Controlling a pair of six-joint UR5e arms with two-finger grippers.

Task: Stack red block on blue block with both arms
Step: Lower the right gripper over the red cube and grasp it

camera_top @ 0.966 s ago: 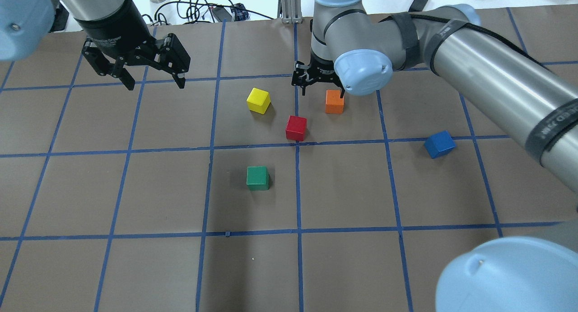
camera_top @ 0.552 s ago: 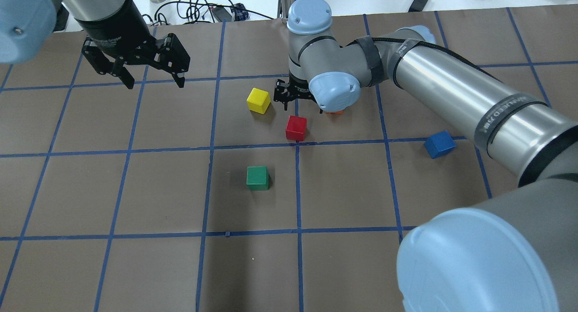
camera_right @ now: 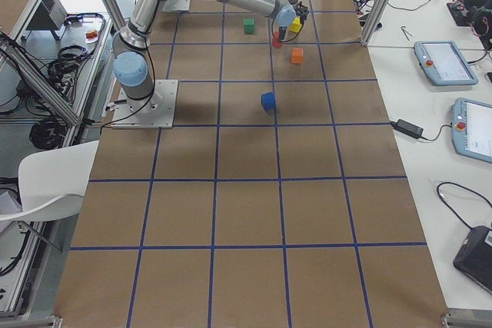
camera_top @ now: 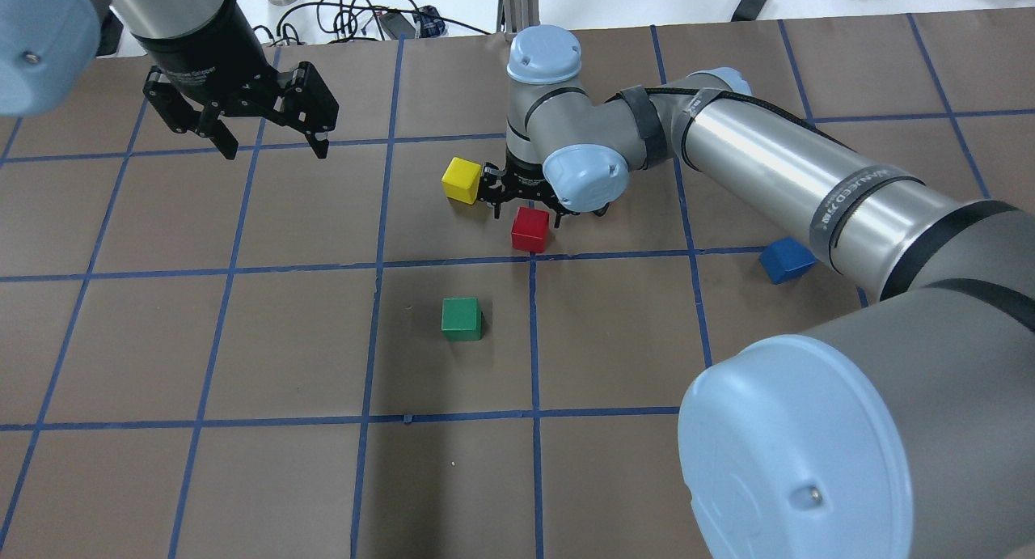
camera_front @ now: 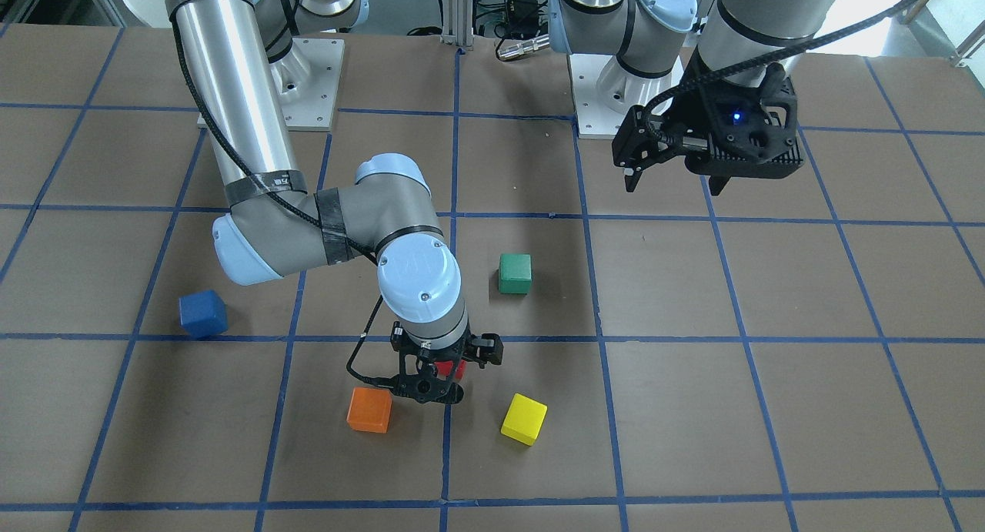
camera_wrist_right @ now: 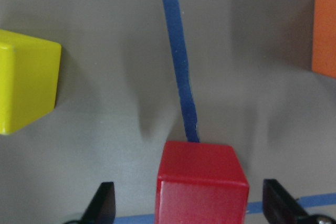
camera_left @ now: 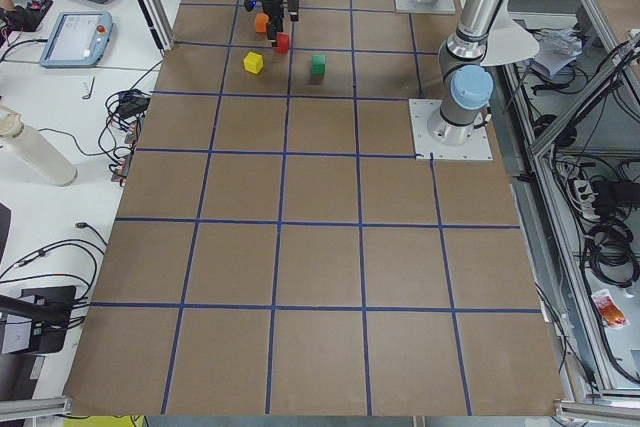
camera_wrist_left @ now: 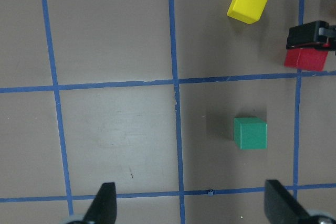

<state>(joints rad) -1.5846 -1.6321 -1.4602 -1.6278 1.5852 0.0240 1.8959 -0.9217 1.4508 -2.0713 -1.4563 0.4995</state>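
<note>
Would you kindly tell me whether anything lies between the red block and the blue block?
Nothing visible does: no block lies between the red block and the blue block. The orange block sits beside that line, not on it.

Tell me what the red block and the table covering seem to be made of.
The red block is probably painted wood or dense plastic: flat matte faces, no glare, slightly softened edges. The table covering looks like dull brown paper or card with faint scuffs. Its grid lines look like blue tape, with a ragged end.
</note>
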